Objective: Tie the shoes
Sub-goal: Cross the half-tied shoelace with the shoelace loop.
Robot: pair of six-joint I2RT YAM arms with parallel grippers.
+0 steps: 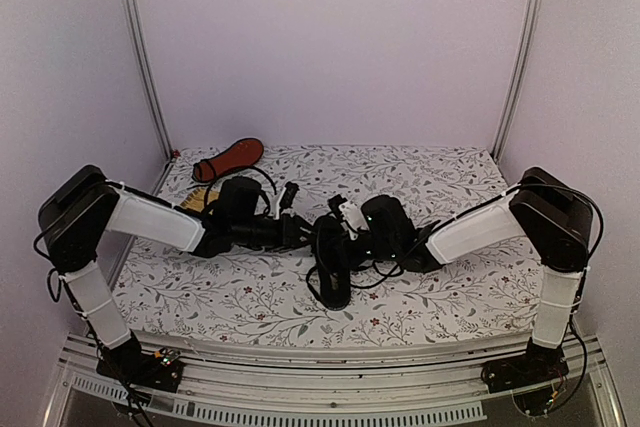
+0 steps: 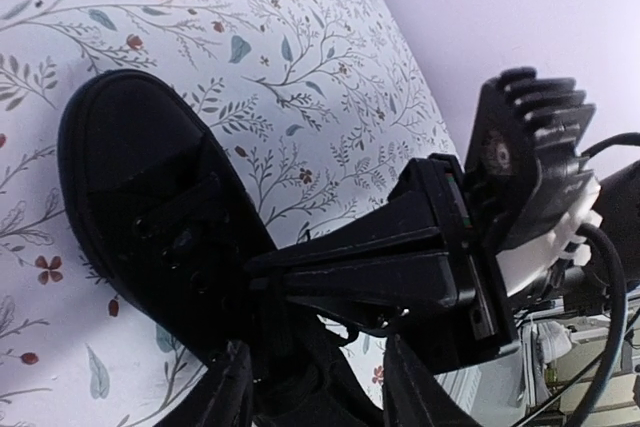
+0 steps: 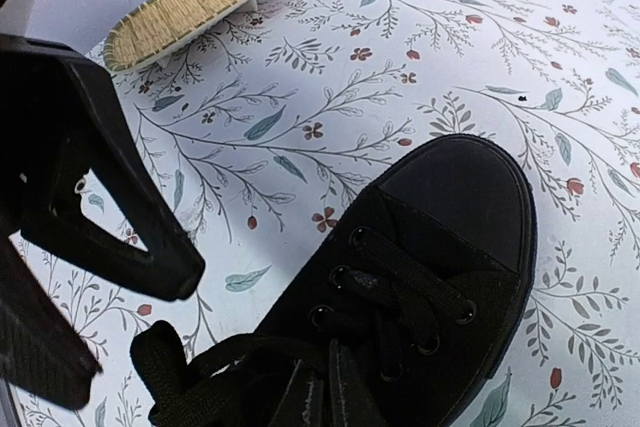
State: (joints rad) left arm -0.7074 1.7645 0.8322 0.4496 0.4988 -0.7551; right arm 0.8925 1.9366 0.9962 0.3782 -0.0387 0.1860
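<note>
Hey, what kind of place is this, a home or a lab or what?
Probably a robot lab test cell, not a home: the left arm and right arm are bolted to a metal rail, aluminium frame posts stand against pale walls, and a floral table cover is the work surface.

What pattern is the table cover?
The table cover is white with leafy floral sprigs, clearest in the right wrist view.

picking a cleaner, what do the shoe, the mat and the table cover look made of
Shoe: probably black canvas, matt, no shine, with stitched seams at the toe.
Laces: flat woven cord, matt black.
Mat: straw or a similar fibre, dull yellow, with parallel strands showing.
Table cover: smooth sheet with a printed floral pattern. Whether it is cloth or vinyl, I cannot tell.
</note>
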